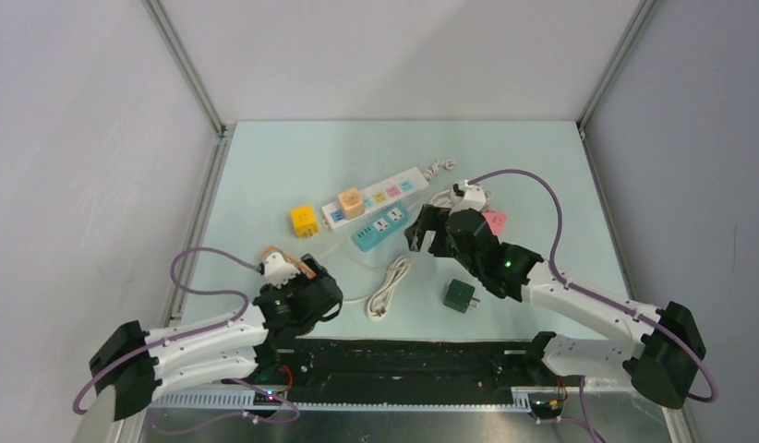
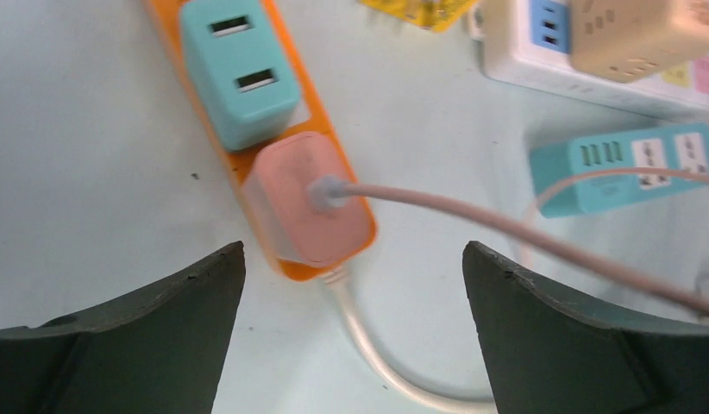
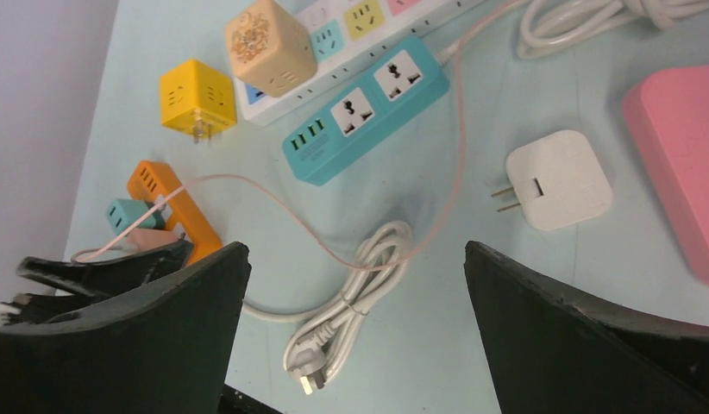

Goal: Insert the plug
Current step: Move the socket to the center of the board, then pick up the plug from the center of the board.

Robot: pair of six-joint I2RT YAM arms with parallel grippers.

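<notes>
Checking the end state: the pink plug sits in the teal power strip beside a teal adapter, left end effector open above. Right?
No: the pink plug sits in the orange power strip, per the left wrist view; teal adapter and open left end effector are right.

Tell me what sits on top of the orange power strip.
A teal adapter and a pink plug with its pink cable sit on the orange power strip. The sockets beneath them are covered, so prong depth cannot be seen.
</notes>
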